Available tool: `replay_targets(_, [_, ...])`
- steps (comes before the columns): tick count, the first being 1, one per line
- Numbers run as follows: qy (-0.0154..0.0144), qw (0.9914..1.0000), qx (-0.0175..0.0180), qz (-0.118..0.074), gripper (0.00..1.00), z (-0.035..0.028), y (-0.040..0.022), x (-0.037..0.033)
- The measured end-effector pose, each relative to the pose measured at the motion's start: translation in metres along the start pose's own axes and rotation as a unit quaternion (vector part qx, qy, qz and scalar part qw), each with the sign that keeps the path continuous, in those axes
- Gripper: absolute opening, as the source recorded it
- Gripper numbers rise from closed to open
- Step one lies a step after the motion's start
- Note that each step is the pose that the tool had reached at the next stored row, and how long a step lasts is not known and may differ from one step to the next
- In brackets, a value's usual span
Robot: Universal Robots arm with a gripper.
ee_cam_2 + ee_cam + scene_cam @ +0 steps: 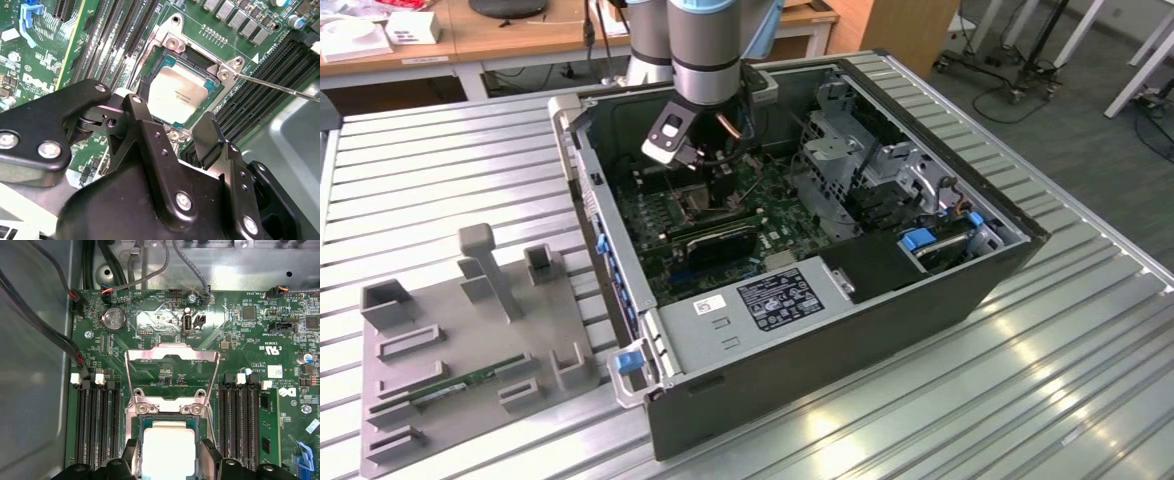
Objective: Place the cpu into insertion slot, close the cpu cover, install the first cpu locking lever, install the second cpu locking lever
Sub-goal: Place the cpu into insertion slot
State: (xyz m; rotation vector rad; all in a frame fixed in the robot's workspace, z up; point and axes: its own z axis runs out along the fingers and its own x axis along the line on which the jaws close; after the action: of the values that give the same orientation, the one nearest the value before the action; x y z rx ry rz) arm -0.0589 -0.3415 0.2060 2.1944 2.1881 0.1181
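Upper centre of the exterior view, inside the computer case [854, 360]: your fingers [210, 135] part open, empty, above the cpu [182, 95], seated in the insertion slot [195, 56]. The cpu cover [172, 356] is open, the locking levers [280, 86] unfastened; both steps remain.

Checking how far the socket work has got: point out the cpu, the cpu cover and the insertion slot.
the cpu [182, 92]: second wrist view, middle of its pale face.
the cpu cover [172, 355]: first wrist view, end bar of the open frame.
the insertion slot [176, 42]: second wrist view, silvery rim.
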Motion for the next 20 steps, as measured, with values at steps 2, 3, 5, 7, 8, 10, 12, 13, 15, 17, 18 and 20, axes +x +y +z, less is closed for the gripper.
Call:
replay_targets(2, [-0.0002, 1.00000, 0.0001, 0.000, 0.61, -0.0012, 0.0000, -0.0001])
replay_targets(3, [-0.0002, 1.00000, 0.0001, 0.000, 0.61, -0.0019, 0.0001, 0.0000])
replay_targets(5, [-0.0001, 1.00000, 0.0001, 0.000, 0.61, -0.0038, 0.0003, 0.0000])
replay_targets(7, [-0.0001, 1.00000, 0.0001, 0.000, 0.61, -0.0054, 0.0004, 0.0001])
replay_targets(8, [0.0000, 1.00000, 0.0000, 0.000, 0.61, -0.0054, 0.0004, 0.0001])
replay_targets(10, [0.0000, 1.00000, 0.0000, 0.000, 0.61, -0.0055, 0.0004, 0.0001])
replay_targets(12, [-0.0002, 1.00000, 0.0001, 0.000, 0.61, -0.0056, 0.0004, 0.0001])
replay_targets(13, [-0.0003, 1.00000, 0.0001, 0.000, 0.61, -0.0056, 0.0004, 0.0001])
replay_targets(15, [-0.0001, 1.00000, 0.0001, 0.000, 0.61, -0.0056, 0.0004, 0.0001])
replay_targets(17, [0.0007, 1.00000, 0.0026, 0.000, 0.61, -0.0056, 0.0008, 0.0001])
replay_targets(18, [0.0007, 0.99999, 0.0050, 0.000, 0.61, -0.0056, 0.0011, 0.0001])
replay_targets(20, [0.0013, 0.99997, 0.0082, 0.000, 0.61, -0.0056, 0.0014, 0.0000])
